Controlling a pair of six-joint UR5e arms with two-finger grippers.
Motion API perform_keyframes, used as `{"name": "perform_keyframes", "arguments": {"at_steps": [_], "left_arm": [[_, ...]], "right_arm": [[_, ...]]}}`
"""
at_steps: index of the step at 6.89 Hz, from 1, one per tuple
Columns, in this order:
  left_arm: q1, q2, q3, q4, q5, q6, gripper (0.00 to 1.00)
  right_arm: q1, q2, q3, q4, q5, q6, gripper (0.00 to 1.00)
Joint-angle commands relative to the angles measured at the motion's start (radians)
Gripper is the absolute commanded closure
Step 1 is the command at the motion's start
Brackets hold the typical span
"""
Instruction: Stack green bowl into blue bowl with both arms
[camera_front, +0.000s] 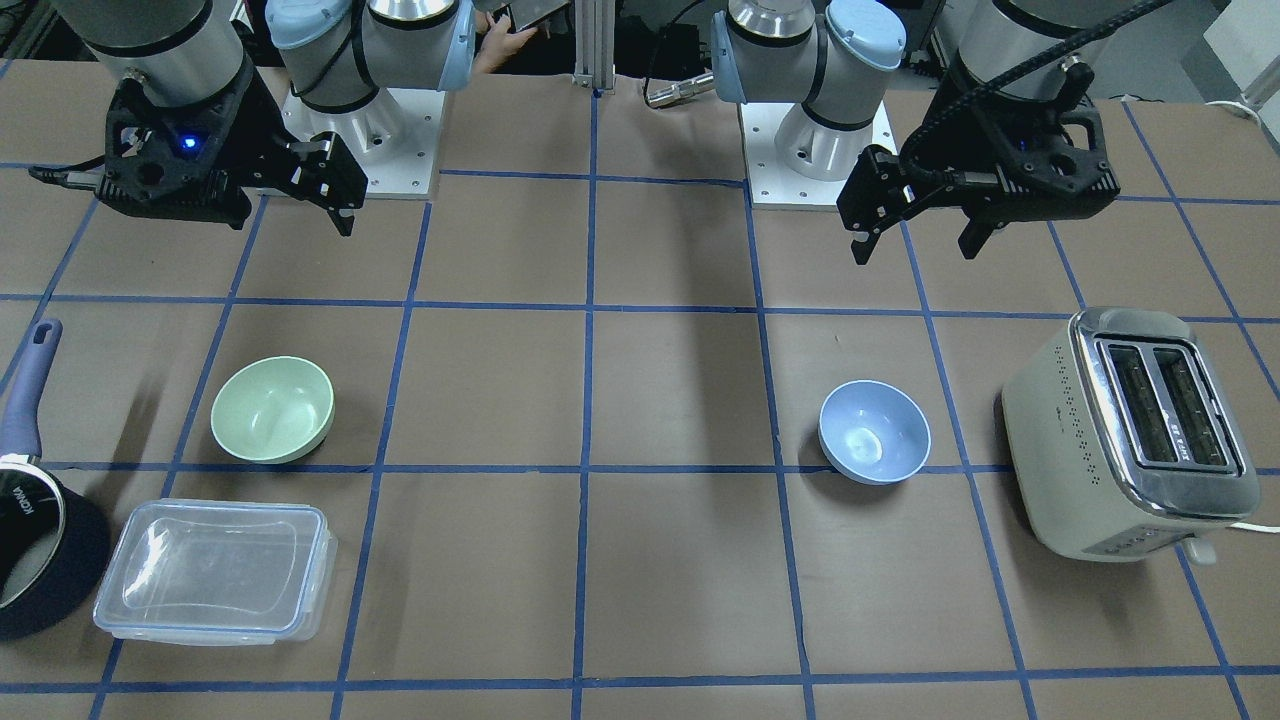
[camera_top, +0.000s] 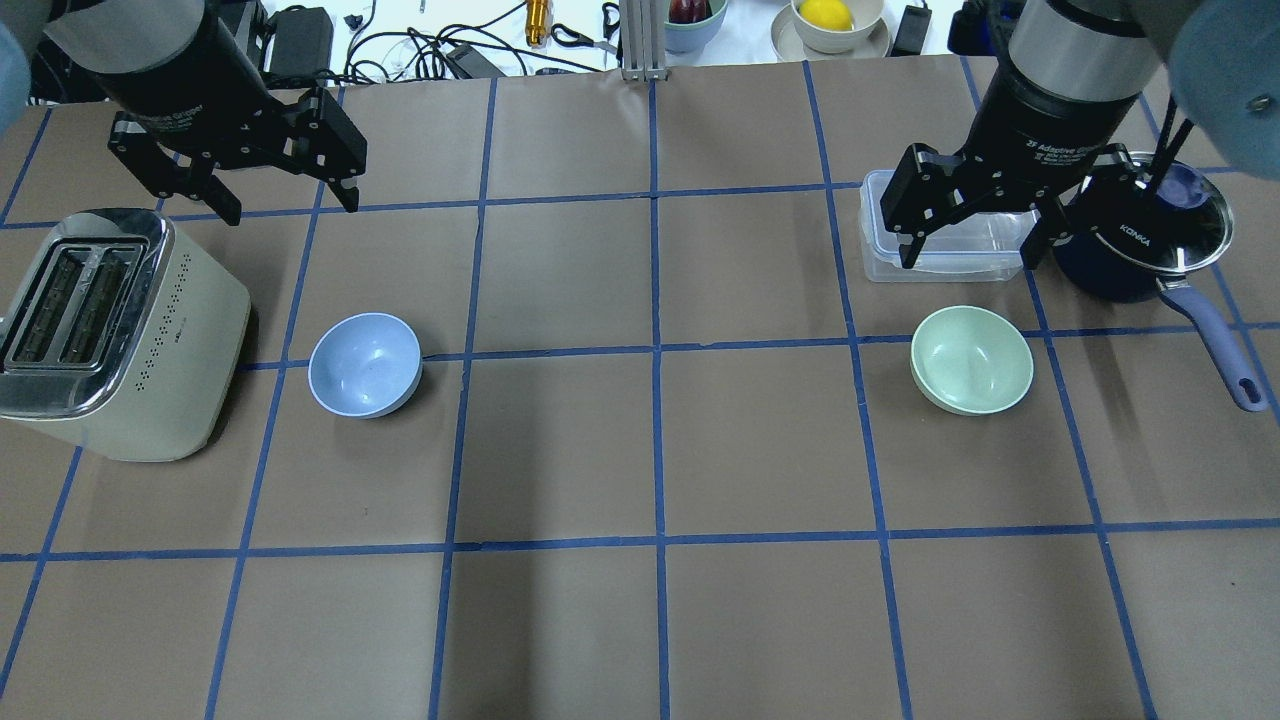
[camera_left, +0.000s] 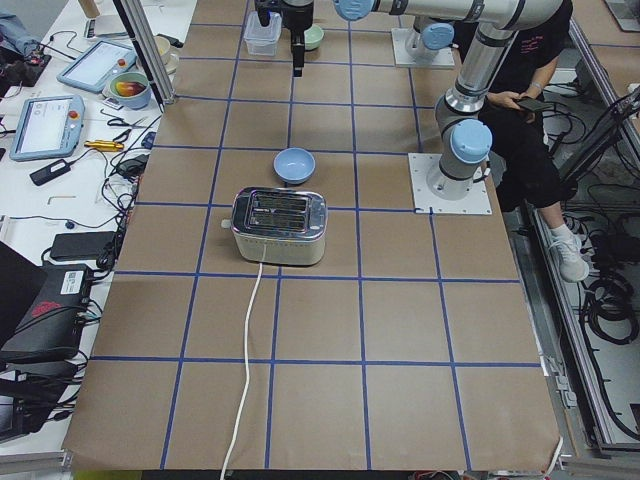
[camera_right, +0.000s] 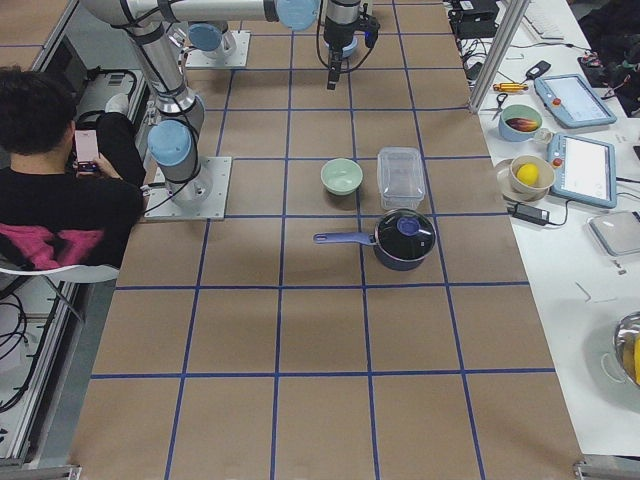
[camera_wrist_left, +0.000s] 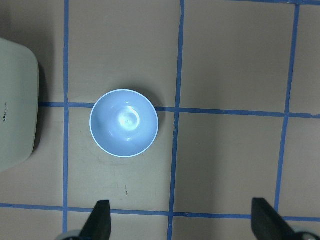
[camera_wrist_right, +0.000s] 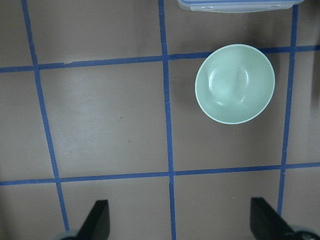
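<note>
Bowls apart: blue bowl (camera_top: 365, 365) near raised left tool (camera_top: 290, 208), green bowl (camera_top: 972, 360) near raised right tool (camera_top: 968, 262), both released.

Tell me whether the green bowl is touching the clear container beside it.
Apart. The right wrist view shows a strip of bare table between the green bowl and the clear container.

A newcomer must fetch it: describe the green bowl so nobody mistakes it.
Overhead view: find the dark saucepan at far right. Near it, beside the clear box, sits the green bowl, empty and mint, unlike the blue bowl at the opposite end.
</note>
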Motion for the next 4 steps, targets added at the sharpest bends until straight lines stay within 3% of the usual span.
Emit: {"name": "perform_keyframes", "arguments": {"at_steps": [1, 4], "left_arm": [[-0.005, -0.003, -0.002, 0.002, 0.009, -0.002, 0.00], [-0.008, 0.002, -0.005, -0.001, 0.008, 0.004, 0.00]], "right_arm": [[0.000, 0.002, 0.001, -0.001, -0.003, 0.000, 0.00], [-0.002, 0.002, 0.001, 0.006, -0.006, 0.006, 0.00]]}}
